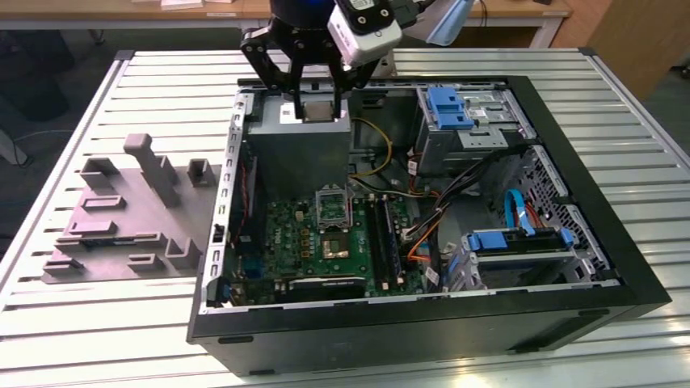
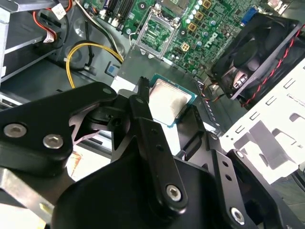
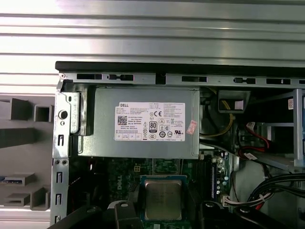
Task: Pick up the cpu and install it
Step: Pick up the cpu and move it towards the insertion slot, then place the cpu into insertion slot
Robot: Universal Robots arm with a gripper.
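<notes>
The cpu — a small flat square chip with a pale silvery metal top on a green-edged base — is lifted clear and clamped in my black end effector. In both wrist views its fingers press on two opposite edges of the chip.

In the exterior view the chip hangs over the big grey power supply box, at the far end of the open black computer case. That puts it well apart from the dark square socket with its metal frame, which sits on the green motherboard. The socket looks open and empty to me.

I judge the pick-up done and the install not yet — the chip is neither over the socket nor seated in it. The case sits on the pale slatted desk.
</notes>
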